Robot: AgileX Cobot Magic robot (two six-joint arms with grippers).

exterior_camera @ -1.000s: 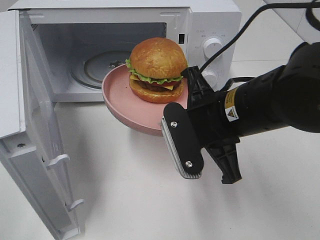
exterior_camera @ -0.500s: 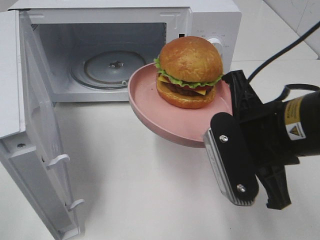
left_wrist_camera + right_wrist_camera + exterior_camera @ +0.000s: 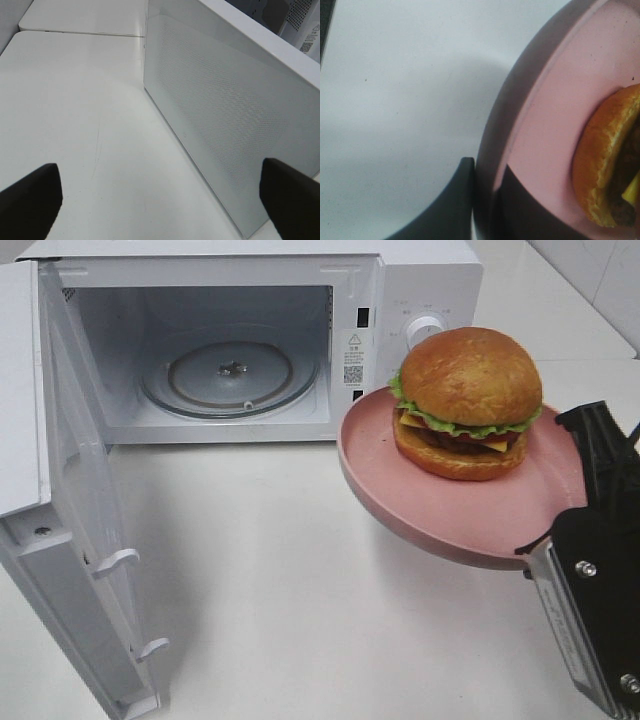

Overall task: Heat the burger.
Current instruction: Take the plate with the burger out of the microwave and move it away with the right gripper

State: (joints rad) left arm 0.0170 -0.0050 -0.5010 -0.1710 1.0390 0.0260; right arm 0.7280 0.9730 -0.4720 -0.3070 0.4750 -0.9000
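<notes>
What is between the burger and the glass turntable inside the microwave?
In the exterior high view, only the pink plate's rim, the microwave's front post and bare cavity floor lie between the burger and the turntable.

A white microwave [image 3: 250,340] stands at the top of the view, its door [image 3: 60,500] swung wide open toward nine o'clock, showing a bare glass turntable [image 3: 230,375] inside. At about three o'clock, in front of the microwave's control panel, a burger [image 3: 467,400] sits upright on a round pink plate [image 3: 450,515] held above the white table [image 3: 270,590]. The right gripper [image 3: 580,515], black, clamps the plate's rim at five o'clock.
</notes>
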